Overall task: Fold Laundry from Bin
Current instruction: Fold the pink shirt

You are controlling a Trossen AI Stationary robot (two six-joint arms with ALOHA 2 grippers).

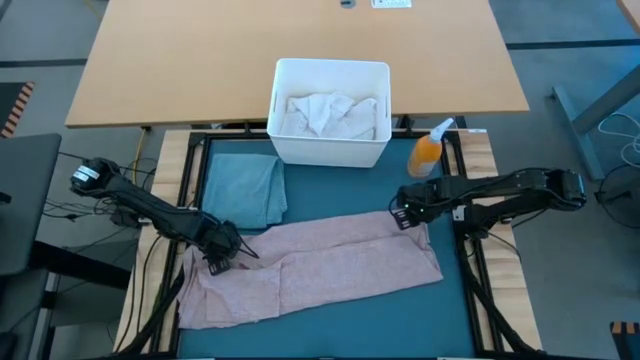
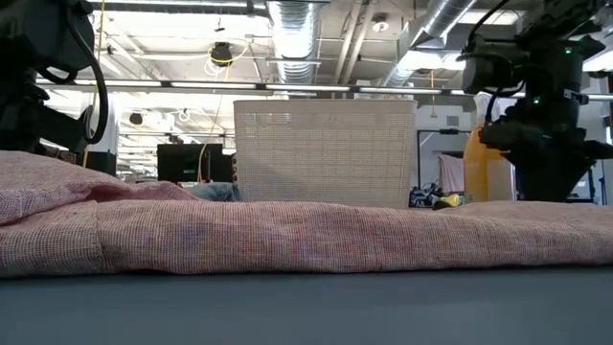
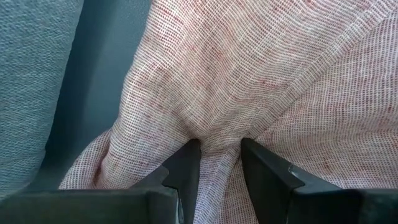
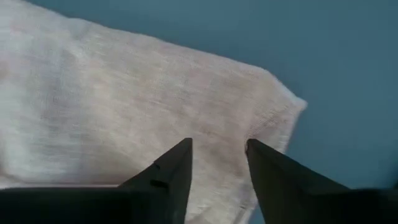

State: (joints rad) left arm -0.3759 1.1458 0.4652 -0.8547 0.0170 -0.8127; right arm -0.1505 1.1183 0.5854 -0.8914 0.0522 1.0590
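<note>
A dusty pink garment [image 1: 320,265] lies spread across the teal mat [image 1: 455,315], in front of the white bin [image 1: 280,140]. White laundry [image 1: 325,112] sits heaped inside the bin. My left gripper [image 1: 222,252] is at the garment's left part and shut on a bunched ridge of it. My right gripper [image 1: 403,215] points down over the garment's far right corner [image 4: 280,99]. Its fingers are open, and the cloth shows between them [image 4: 219,144]. My left gripper pinches a gathered ridge of the pink garment [image 3: 217,132] between its two fingers, from above and pointing down. Creases run out from the pinch. The rest of the garment lies on the mat. Of my right gripper I cannot tell whether its fingertips [image 4: 180,152] touch the cloth.
A folded grey-blue cloth [image 1: 245,188] lies on the mat at the far left, just beyond my left gripper. An orange spray bottle [image 1: 428,150] stands right of the bin, near my right arm. A wooden table [image 1: 200,60] lies behind the bin.
</note>
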